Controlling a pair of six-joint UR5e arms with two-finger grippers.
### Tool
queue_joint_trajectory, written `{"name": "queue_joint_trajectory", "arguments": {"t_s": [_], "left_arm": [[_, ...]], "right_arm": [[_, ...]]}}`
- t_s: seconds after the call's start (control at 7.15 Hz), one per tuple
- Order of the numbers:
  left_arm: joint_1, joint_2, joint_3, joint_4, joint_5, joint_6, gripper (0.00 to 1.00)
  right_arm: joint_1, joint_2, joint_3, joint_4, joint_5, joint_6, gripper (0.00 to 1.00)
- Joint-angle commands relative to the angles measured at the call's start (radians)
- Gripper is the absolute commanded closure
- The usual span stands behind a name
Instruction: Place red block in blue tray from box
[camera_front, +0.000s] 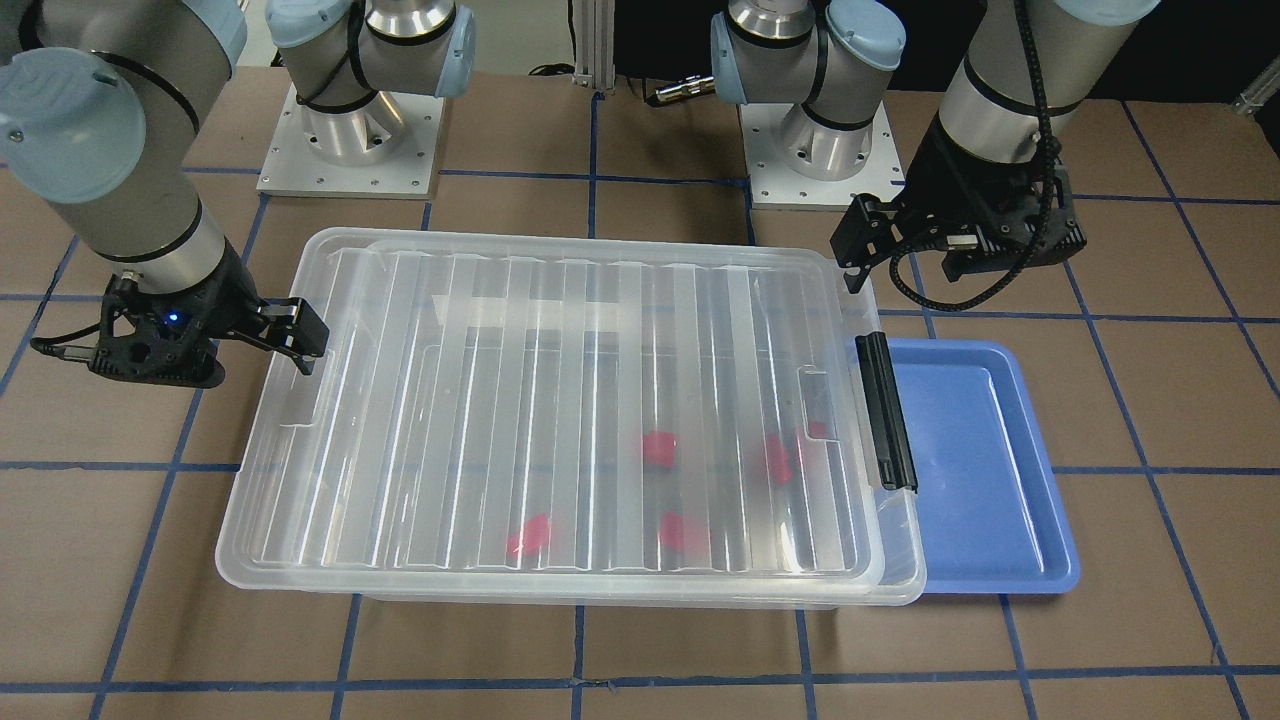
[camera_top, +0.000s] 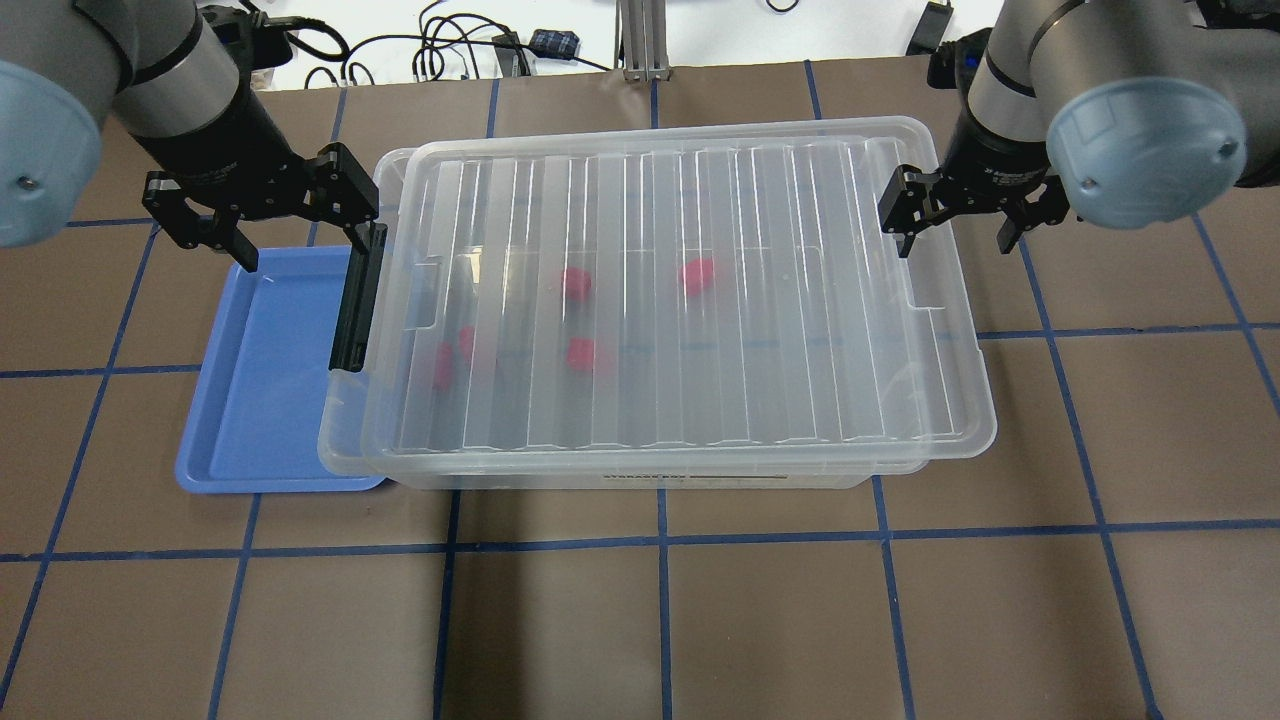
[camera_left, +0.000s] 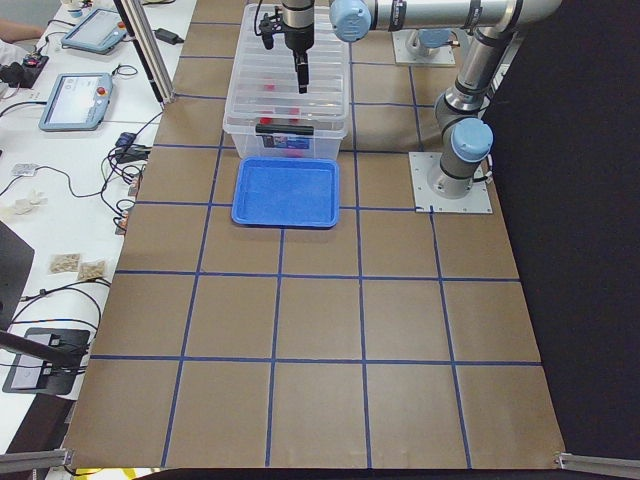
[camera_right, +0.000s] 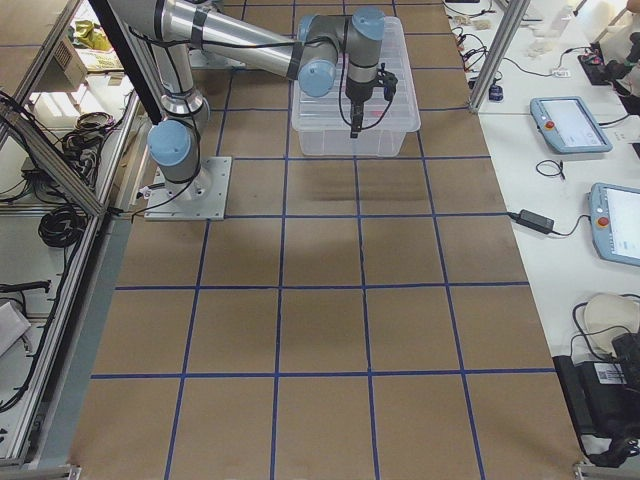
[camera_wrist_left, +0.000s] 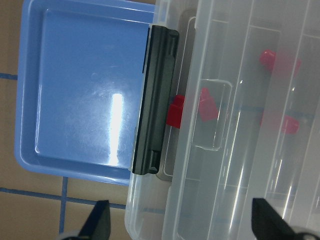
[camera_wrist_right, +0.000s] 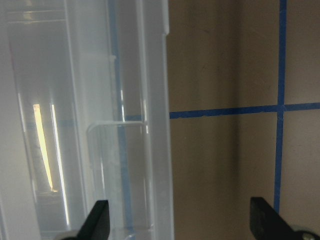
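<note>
Overhead view: a clear box (camera_top: 342, 448) with its ribbed lid (camera_top: 750, 350) on fills the centre of a brown table (camera_top: 700, 620). Five red blocks (camera_top: 697, 275) inside it show blurred through the lid, left of centre. A blue tray (camera_top: 270, 400) lies at centre left, just beside the box's end with the black latch bar (camera_top: 352, 300).

The left gripper (camera_top: 305, 250), spread wide and holding nothing, hangs at upper left above the tray and latch bar. The right gripper (camera_top: 955, 235), also spread and holding nothing, straddles the lid's edge at upper right.

Front-facing view: mirrored, with the tray at right.

Left wrist view: tray at left, latch bar at centre, blocks at right under the lid.

Right wrist view: lid edge at left, table at right.
</note>
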Motion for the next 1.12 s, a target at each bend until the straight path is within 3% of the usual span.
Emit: {"name": "queue_joint_trajectory", "arguments": {"t_s": [0.0,0.98], "left_arm": [[0.000,-0.002,-0.004,0.001,-0.003,-0.007,0.00],[-0.006,-0.009,-0.006,0.023,0.000,-0.001,0.00]], "right_arm": [[-0.010,0.000,0.038,-0.052,0.000,-0.017,0.00],[-0.067,0.003,0.041,-0.072,-0.003,-0.096,0.00]]}}
